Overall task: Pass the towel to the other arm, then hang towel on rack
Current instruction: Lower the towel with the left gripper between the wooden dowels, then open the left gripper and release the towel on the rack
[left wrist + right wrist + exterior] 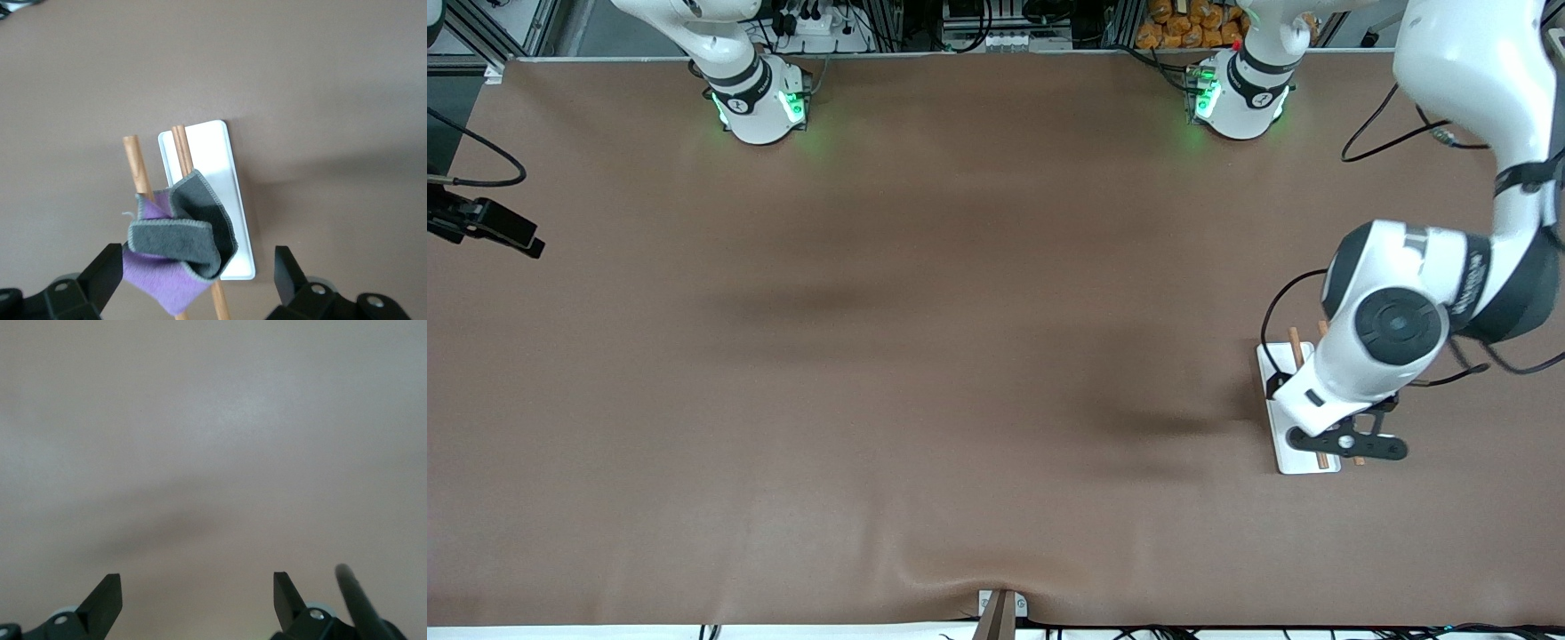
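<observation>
A wide brown table cover fills the front view, with both white arm bases along its upper edge. The left arm bends down over the left arm's end of the table, where the rack stands: a flat white rectangular base plate carrying two thin parallel brown wooden rods. The left gripper hangs directly above the rack with its black fingers spread wide, holding nothing. Between and below those fingers, the small soft purple towel, its dark grey reverse side showing on top, lies bunched and draped across the rods. The right gripper waits over bare table cover, its fingers likewise spread wide with nothing between them.
</observation>
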`<action>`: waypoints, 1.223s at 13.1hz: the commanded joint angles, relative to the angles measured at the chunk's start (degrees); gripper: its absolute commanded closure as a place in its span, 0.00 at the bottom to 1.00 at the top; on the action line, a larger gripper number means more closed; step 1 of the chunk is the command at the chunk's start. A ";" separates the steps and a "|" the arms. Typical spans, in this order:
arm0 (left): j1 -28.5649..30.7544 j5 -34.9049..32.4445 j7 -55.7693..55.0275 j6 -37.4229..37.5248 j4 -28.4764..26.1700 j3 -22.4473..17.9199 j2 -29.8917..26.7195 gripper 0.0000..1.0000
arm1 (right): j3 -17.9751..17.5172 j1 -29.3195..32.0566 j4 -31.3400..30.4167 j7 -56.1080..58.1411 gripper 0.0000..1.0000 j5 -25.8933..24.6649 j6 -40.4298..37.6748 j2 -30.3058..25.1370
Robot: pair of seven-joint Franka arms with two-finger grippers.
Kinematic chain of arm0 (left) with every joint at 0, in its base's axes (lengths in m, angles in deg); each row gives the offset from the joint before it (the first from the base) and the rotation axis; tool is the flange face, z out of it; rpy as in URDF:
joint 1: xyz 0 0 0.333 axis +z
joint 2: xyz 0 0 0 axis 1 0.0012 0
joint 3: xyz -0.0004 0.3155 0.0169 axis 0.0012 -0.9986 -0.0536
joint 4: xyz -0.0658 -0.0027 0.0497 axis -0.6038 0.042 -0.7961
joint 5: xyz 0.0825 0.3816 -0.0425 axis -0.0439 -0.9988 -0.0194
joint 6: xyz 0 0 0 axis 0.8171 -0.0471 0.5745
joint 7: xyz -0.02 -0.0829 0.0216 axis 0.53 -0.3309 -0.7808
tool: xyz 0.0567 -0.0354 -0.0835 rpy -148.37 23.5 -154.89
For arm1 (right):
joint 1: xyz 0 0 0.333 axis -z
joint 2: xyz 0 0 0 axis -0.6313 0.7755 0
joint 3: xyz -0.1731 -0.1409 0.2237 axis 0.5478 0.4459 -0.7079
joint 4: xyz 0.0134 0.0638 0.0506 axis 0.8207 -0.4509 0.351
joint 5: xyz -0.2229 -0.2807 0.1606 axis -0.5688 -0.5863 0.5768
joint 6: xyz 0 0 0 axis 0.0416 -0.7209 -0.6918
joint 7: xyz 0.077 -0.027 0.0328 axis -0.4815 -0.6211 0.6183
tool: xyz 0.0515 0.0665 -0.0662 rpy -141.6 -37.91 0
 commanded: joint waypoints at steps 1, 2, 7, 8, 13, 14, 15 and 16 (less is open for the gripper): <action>1.71 5.23 -0.54 1.99 -1.02 -0.09 -4.99 0.00 | -0.13 -1.98 0.03 -3.55 0.00 -0.45 -0.51 -0.35; 2.06 6.56 -0.45 2.61 -1.02 -0.26 -6.04 0.00 | -0.04 -1.98 -0.06 -3.56 0.00 0.61 -0.42 -0.26; 4.26 15.07 -0.54 6.30 -1.02 -0.35 -12.28 0.00 | -0.04 -1.98 -1.03 -1.80 0.00 4.13 -1.30 -0.43; 4.35 16.84 -0.72 7.09 -1.02 -0.53 -13.51 0.00 | -0.04 -1.98 -1.03 0.38 0.00 4.31 -1.56 -0.52; 4.35 21.77 -4.74 10.61 -1.02 -0.62 -18.18 0.00 | 0.31 -1.71 -1.12 7.25 0.00 4.22 -1.74 -0.78; 4.26 21.69 -5.37 11.57 -1.02 -0.53 -19.14 0.00 | 0.40 -1.89 -1.20 7.26 0.00 4.22 -1.92 -0.78; 4.26 21.77 -5.46 12.28 -1.02 -0.36 -19.67 0.00 | 0.49 -1.89 -1.21 7.34 0.00 4.22 -2.00 -0.78; 4.26 21.78 -5.29 12.89 -1.02 -0.35 -20.81 0.00 | 0.49 -1.89 -1.21 7.34 0.00 4.22 -2.01 -0.78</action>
